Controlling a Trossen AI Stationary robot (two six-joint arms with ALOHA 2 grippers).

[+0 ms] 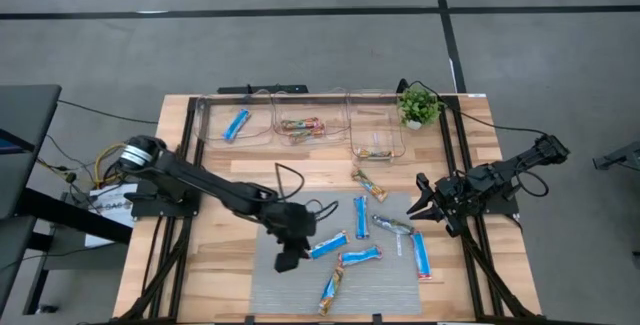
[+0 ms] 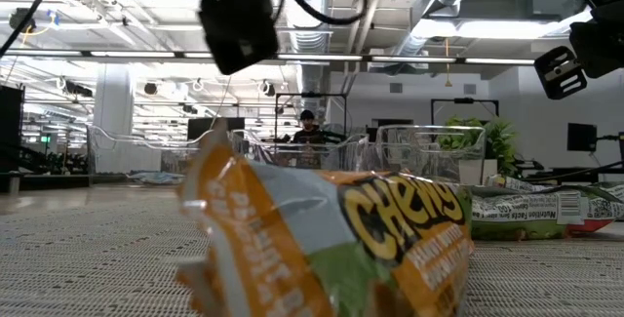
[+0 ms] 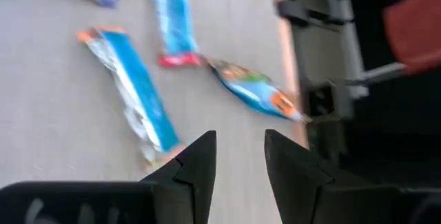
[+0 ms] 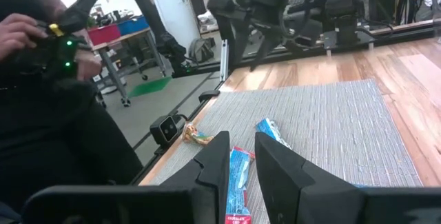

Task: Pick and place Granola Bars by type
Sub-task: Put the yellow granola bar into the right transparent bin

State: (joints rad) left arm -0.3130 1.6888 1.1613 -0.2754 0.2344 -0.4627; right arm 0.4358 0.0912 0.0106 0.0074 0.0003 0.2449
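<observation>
Seven Granola Bars (image 1: 361, 216) lie loose on the mat (image 1: 270, 290) from above, at least four already binned. Left wrist: my left gripper (image 3: 239, 156) hangs narrowly open, empty. Right wrist: right gripper (image 4: 240, 156) waits narrow, empty.

— That table (image 1: 480, 135) is pale wood with a visible grain, and the mat (image 1: 300, 290) on it looks like ribbed grey woven cloth, quite matt.

— The far bins (image 1: 215, 130) are clear, shiny plastic. The Granola Bars (image 1: 361, 216) have glossy crinkled film wrappers, and both grippers' fingers (image 3: 196, 165) look like matt black plastic.
</observation>
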